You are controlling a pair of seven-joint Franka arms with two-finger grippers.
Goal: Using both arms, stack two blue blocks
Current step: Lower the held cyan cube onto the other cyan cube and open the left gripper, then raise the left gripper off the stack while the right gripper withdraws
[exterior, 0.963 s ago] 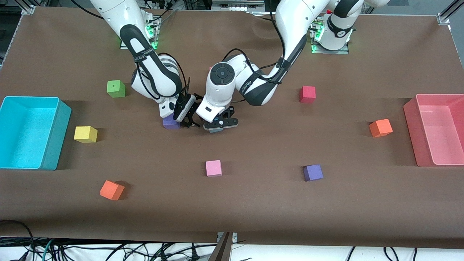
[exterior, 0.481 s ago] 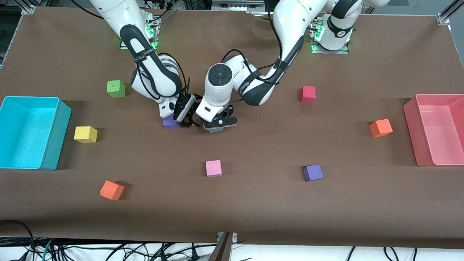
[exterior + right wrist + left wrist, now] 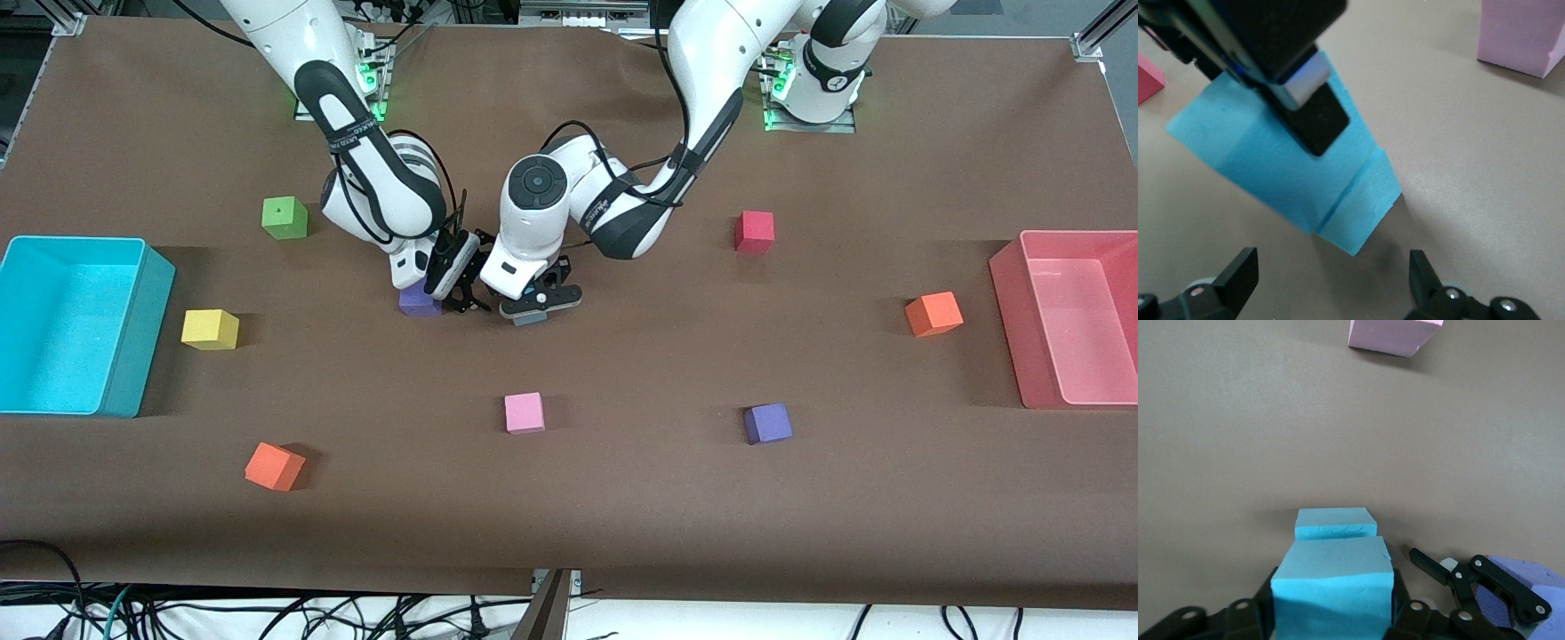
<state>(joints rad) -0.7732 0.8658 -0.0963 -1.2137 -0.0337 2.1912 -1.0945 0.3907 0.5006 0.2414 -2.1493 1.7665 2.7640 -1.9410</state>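
My left gripper (image 3: 538, 304) is opening and letting go of one blue block (image 3: 1333, 590) on top of the second blue block (image 3: 1335, 523), which stands on the table. In the right wrist view the upper block (image 3: 1265, 150) meets the lower block (image 3: 1363, 203) at a seam, with the left gripper's finger (image 3: 1318, 127) across it. In the front view only a sliver of the lower block (image 3: 530, 318) shows under the left gripper. My right gripper (image 3: 460, 286) is open and empty, low beside the stack and next to a purple cube (image 3: 418, 302); its jaws (image 3: 1331, 280) stand wide apart.
A pink cube (image 3: 524, 412) lies nearer the front camera than the stack. Other cubes: purple (image 3: 767, 423), red (image 3: 754, 231), orange (image 3: 933, 313), orange (image 3: 274, 466), yellow (image 3: 210, 329), green (image 3: 284, 217). A cyan bin (image 3: 133, 391) and a pink bin (image 3: 1022, 356) stand at the table's ends.
My left gripper with the blue block has shifted slightly toward the right arm's end of the table. The right gripper has stayed still and open.
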